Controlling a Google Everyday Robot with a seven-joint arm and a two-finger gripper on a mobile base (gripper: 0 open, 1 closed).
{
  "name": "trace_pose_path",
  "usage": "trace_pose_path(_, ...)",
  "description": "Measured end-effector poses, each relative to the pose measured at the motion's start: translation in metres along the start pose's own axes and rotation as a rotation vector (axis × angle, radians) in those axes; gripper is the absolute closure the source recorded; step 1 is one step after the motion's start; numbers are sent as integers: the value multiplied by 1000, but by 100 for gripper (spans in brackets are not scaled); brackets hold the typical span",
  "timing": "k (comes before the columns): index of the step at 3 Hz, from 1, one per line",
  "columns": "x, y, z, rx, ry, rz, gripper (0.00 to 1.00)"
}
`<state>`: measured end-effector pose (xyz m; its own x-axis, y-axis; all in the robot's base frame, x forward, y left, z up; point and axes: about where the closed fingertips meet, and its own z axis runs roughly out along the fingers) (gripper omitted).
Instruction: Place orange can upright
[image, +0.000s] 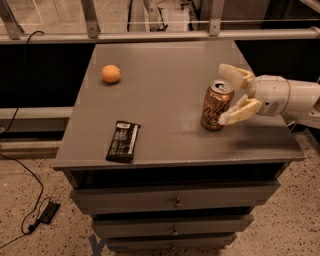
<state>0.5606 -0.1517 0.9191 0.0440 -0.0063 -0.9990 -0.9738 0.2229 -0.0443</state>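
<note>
Speckled flooring surrounds a grey cabinet with a stack of drawers under its flat worktop, and a metal rail runs along behind its far edge. A black cable trails over the floor to the left.

The orange can stands upright on the worktop, near the right edge and about halfway between the far and near edges, its silver top facing up. The gripper reaches in from the right edge on a white arm, level with the can. Its two pale fingers are spread wide, not closed on anything: one lies behind the can's top, the other beside the can's lower right side. Whether that nearer finger touches the can cannot be told.

A small round orange fruit sits toward the far left corner, well apart from the can. A dark wrapped bar lies flat near the front edge, left of the middle.
</note>
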Motion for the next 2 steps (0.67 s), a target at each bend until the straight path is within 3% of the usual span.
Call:
trace_pose_path(1,-10,3,-22,22,68,-35,0)
trace_pose_path(2,-10,3,-21,22,68,-35,0)
